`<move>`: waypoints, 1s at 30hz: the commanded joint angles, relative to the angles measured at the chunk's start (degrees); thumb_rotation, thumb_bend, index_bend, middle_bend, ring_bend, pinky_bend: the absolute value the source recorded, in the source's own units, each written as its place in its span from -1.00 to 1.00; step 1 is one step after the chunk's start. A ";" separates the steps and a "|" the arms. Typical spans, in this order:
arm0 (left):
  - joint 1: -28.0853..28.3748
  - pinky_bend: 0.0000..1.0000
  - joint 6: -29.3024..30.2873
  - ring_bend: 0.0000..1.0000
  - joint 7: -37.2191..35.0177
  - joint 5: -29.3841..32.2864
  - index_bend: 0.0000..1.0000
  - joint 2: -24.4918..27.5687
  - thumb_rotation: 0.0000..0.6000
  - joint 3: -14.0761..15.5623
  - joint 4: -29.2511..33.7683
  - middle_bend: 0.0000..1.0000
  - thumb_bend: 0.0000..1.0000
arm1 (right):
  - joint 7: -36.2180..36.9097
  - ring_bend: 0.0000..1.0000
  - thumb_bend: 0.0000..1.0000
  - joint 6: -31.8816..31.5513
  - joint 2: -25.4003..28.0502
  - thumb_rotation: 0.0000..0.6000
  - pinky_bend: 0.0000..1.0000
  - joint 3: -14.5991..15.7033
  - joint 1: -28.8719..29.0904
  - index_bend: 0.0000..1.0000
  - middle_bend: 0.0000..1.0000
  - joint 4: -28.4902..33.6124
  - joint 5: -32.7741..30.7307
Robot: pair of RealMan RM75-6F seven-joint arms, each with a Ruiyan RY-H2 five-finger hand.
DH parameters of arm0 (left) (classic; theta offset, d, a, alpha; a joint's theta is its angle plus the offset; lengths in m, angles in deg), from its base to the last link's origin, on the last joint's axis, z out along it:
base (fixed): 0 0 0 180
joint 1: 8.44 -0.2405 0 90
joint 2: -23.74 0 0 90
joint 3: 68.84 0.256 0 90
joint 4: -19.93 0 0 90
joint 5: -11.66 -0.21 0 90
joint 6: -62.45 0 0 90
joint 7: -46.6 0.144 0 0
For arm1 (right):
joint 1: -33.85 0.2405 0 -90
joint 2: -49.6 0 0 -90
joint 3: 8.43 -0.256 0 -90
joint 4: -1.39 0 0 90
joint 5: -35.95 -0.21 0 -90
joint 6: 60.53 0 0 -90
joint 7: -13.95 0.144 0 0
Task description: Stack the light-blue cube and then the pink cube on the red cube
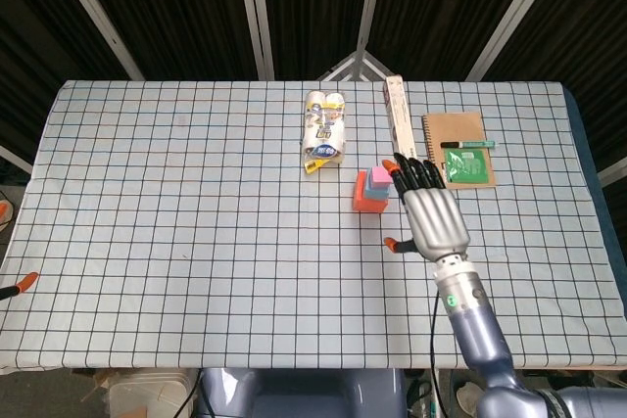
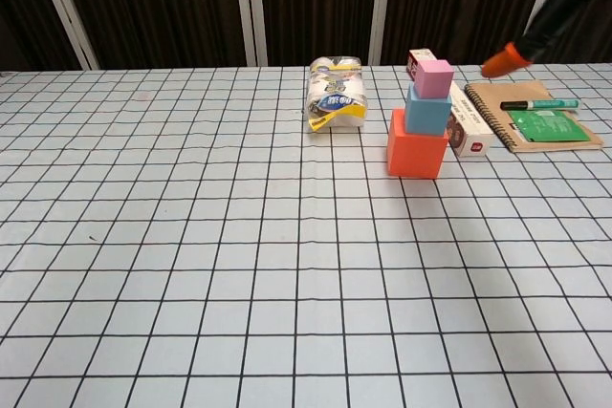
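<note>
The red cube (image 2: 417, 148) stands on the checked tablecloth with the light-blue cube (image 2: 426, 110) on it and the pink cube (image 2: 433, 77) on top. The head view shows the same stack from above: red cube (image 1: 361, 200), light-blue cube (image 1: 376, 190), pink cube (image 1: 380, 176). My right hand (image 1: 431, 214) hovers right of the stack and nearer to me, fingers stretched out, holding nothing and apart from the cubes. Only its dark fingers (image 2: 559, 9) with an orange tip enter the chest view at the top right. My left hand shows only in part, at the left of the head view.
A pack of small bottles (image 1: 324, 130) lies behind and left of the stack. A long box (image 1: 400, 124) lies just behind it on the right, then a brown notebook (image 1: 458, 149) with a green marker (image 2: 538, 103). An orange-tipped finger of my left hand hovers at the table's left edge.
</note>
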 commanded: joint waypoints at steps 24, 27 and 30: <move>-1.71 -1.00 3.34 -1.00 -0.23 -1.87 -0.93 0.01 1.00 0.36 0.68 -1.00 -0.67 | 24.09 -1.00 -0.63 -17.38 2.46 1.00 -1.00 21.83 -33.39 -0.99 -1.00 -27.70 43.25; -1.82 -1.00 3.43 -1.00 -0.11 -2.17 -0.93 0.01 1.00 0.55 0.65 -1.00 -0.67 | 24.22 -1.00 -0.63 -18.37 2.10 1.00 -1.00 20.77 -34.01 -1.00 -1.00 -28.10 42.99; -1.80 -1.00 3.51 -1.00 0.33 -2.61 -0.93 -0.10 1.00 0.71 0.63 -1.00 -0.67 | 24.82 -1.00 -0.63 -17.25 2.51 1.00 -1.00 20.74 -34.04 -1.00 -1.00 -27.94 42.76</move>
